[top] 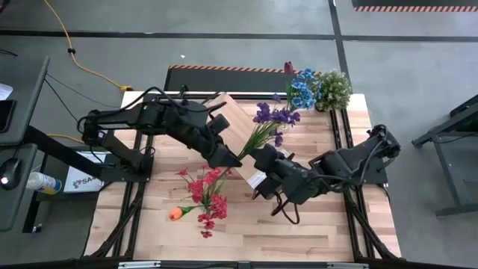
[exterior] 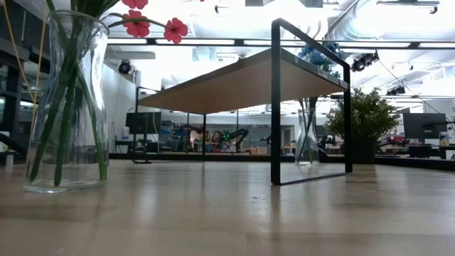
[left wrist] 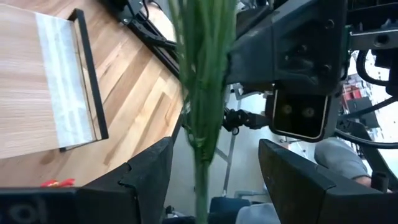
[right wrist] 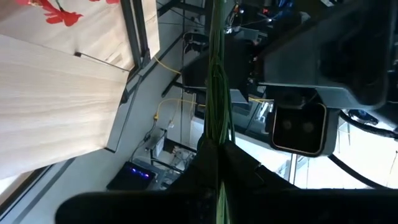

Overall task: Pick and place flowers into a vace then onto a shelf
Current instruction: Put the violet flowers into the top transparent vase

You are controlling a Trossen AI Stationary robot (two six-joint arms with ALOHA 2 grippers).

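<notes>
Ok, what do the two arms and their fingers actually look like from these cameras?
Both arms are matte black, made of boxy jointed segments with thin black cables looped along them. The left arm and right arm look alike. The fingers are flat, dark, angular plates. Each wrist carries a dark rectangular camera housing.

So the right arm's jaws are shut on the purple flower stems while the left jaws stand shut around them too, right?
Not quite. The left gripper has its jaws open, with the purple flower stems passing between them, as the left wrist view shows. The right gripper is indeed shut on the stems.
</notes>
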